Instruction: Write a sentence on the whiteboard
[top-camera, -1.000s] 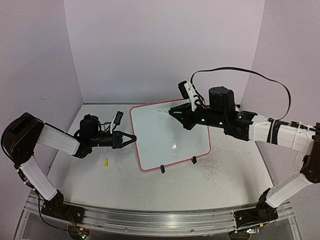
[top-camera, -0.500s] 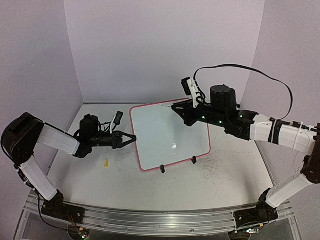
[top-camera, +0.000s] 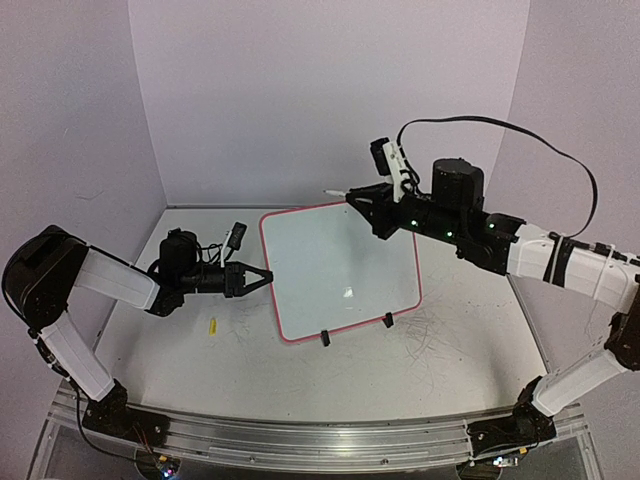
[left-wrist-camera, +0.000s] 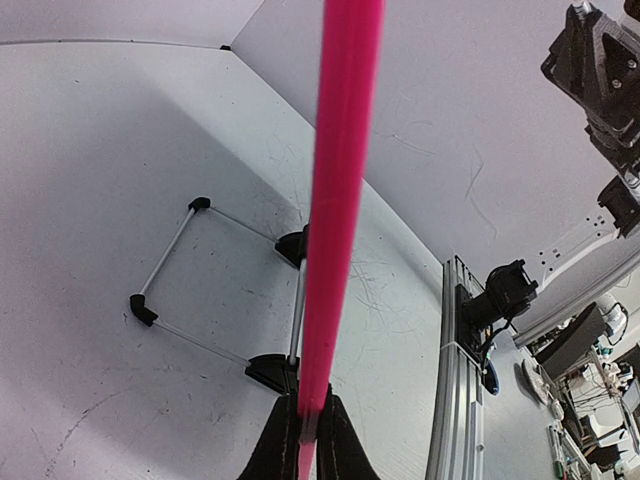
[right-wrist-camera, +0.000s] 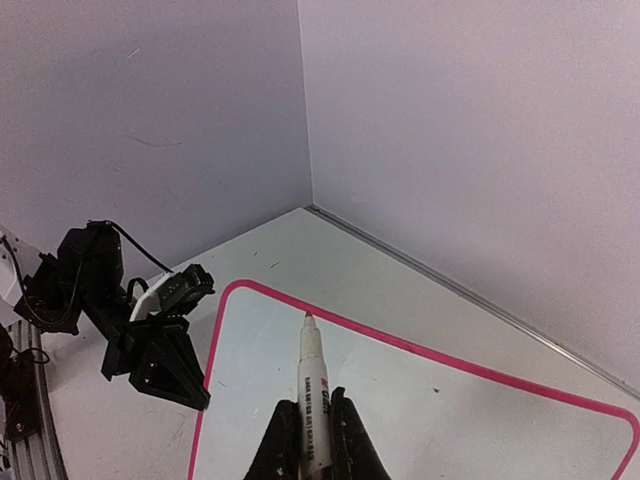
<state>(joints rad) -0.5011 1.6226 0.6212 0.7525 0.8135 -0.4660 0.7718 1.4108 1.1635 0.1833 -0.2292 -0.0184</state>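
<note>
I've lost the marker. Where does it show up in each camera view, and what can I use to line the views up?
Top external: marker pokes left from the right gripper, near the far edge of the whiteboard.
Left wrist: marker not discernible.
Right wrist: marker at bottom centre, tip up, between that gripper's fingers.
Shared landmark: the whiteboard's pink rim, in all three views.

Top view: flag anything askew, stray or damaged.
The whiteboard is skewed against the edges of the table. A small yellow piece lies loose left of the board. Grey scribble marks scar the surface off the board's near right corner.
</note>
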